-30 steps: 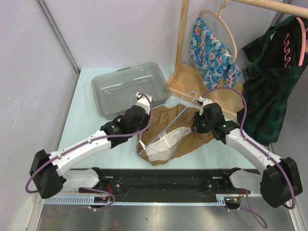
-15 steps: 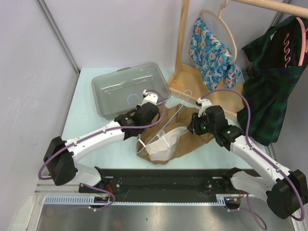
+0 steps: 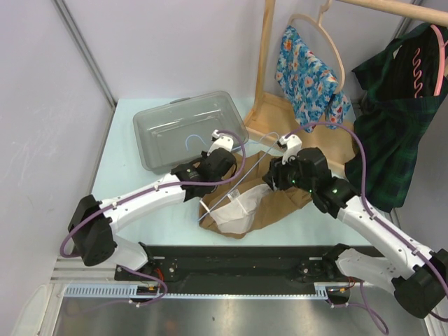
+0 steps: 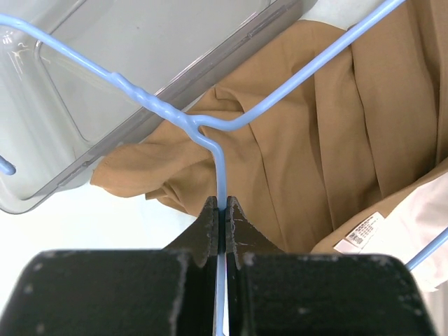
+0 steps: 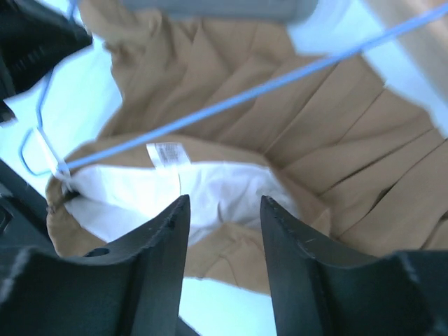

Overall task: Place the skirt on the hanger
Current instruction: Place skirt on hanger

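Pale walls (image 3: 175,42), wooden rack (image 3: 264,63), light table (image 3: 115,168)

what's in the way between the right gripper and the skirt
Nothing visible. The open right gripper hangs directly over the white lining of the skirt; the blue hanger wire crosses the fabric farther on, beyond the fingertips.

Too small to read: print on the skirt (image 4: 301,140) label (image 4: 362,231). Hidden from above under left arm (image 3: 140,199) and right arm (image 3: 364,210): parts of skirt. Cut off at left wrist view's edge: hanger (image 4: 210,136) hook, bin (image 4: 105,91). Blurred: right wrist view.
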Available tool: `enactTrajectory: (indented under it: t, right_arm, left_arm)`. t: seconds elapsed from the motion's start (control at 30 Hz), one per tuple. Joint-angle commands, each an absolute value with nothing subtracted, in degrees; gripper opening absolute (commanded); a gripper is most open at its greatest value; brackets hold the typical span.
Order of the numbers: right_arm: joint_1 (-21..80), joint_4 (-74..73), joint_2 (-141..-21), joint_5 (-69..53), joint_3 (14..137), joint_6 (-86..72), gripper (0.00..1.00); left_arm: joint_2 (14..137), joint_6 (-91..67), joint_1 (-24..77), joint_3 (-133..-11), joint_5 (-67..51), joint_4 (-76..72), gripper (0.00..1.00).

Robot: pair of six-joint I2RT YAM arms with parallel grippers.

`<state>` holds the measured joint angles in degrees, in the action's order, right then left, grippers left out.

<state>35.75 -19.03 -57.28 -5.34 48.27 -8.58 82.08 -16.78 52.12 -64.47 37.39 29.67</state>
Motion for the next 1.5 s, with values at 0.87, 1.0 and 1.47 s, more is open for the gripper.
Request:
enactTrajectory:
  t: [0.87,1.0,1.47]
  right_arm:
    - [24.2,-58.4,-99.8,-59.8,106.2,27.4,0.66]
    - [26.5,-59.3,-100.8,-57.5,105.4,27.9,0.67]
    - [31.6,-60.7,-104.0,-54.7,104.2,28.8,0.55]
  left_arm:
    - [65.7,-2.7,56.4,-51.4,29.7,14.2,0.0]
    - [65.8,-2.2,56.4,-51.7,29.7,14.0,0.0]
    - [63.1,-2.2,56.5,-51.0,25.7,12.0,0.0]
